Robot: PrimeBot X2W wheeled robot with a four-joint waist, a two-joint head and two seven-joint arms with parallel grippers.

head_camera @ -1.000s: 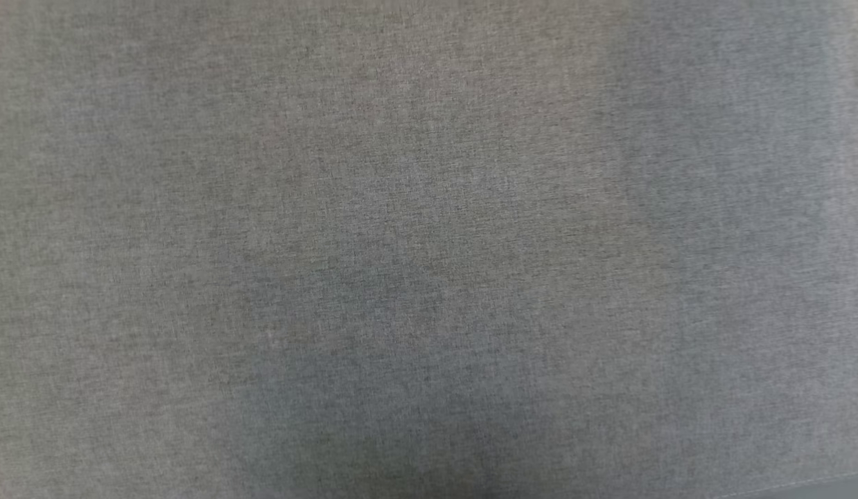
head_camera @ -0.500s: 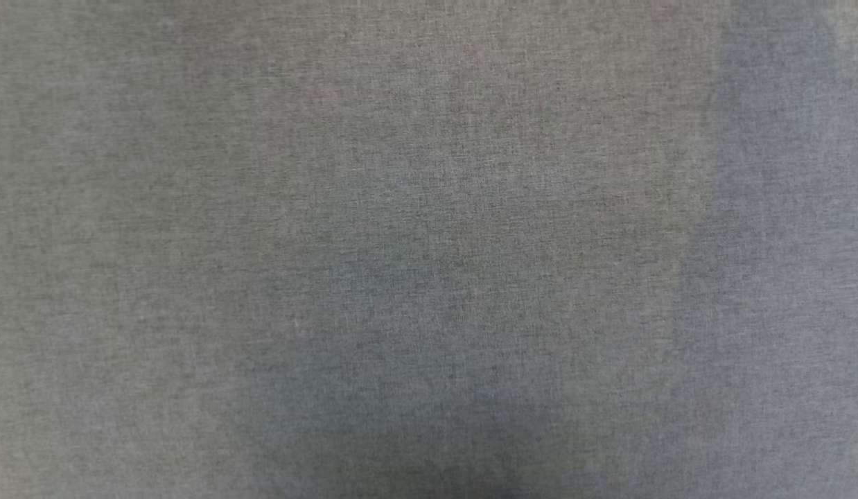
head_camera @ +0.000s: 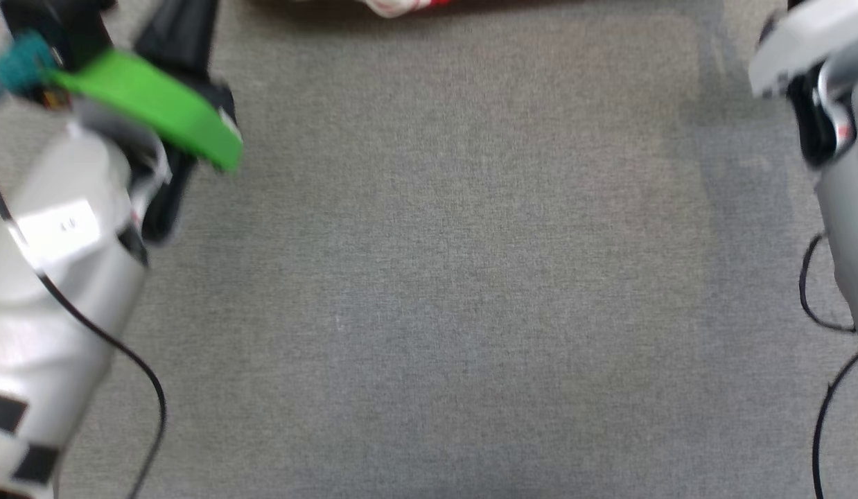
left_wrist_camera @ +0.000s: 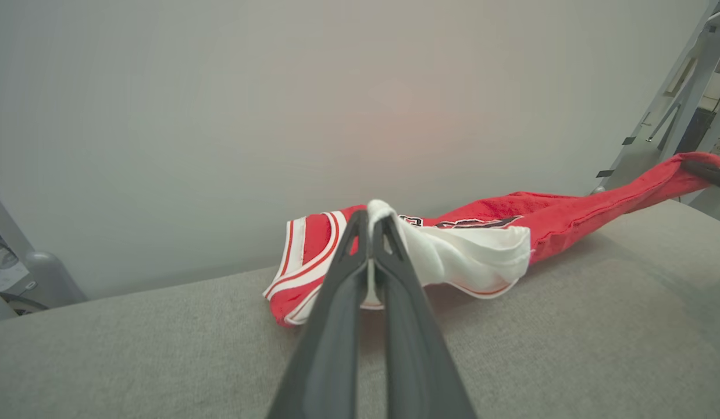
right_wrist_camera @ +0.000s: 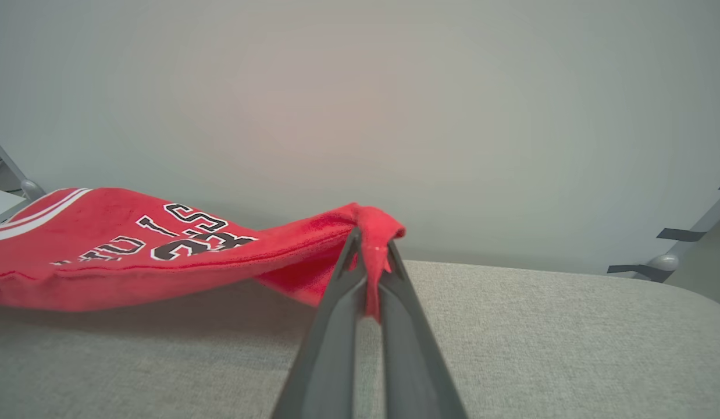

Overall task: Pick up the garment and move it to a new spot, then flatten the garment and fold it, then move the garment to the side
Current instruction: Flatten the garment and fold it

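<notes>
Clamps left gripper (left_wrist_camera: 371, 220) on the white sleeve (left_wrist_camera: 470, 253) of the red BULLS jersey (left_wrist_camera: 569, 214) and right gripper (right_wrist_camera: 369, 240) on a red corner, mid-frame in both wrist views, seemingly to spread it flat over the grey cushion (left_wrist_camera: 162, 343).

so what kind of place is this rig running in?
Probably an indoor robotics lab or test bay rather than a home: a grey fabric-covered work surface, a bare pale wall right behind it, and metal frame struts with black tape marks at the edge.

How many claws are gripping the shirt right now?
2. The left claw pinches the shirt at its white sleeve; the right claw pinches a red edge farther along.
</notes>
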